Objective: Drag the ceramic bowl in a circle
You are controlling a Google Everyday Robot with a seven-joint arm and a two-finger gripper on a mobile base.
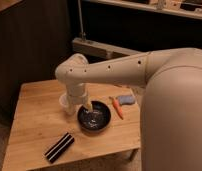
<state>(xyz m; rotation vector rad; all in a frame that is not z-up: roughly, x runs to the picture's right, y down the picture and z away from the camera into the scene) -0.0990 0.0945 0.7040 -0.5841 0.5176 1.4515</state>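
Ceramic bowl point(96, 119) sits near the middle of my wooden surface point(34, 125), just beside the whitish cup point(65, 102). I see my gripper point(88, 105) well above the bowl's rim on the cup's side, jaws spread wide.

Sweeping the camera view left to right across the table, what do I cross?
Black striped block → ceramic bowl, with the gripper well above its upper-left rim → orange object → blue object. The cup overlaps the block's span, so it is left out.
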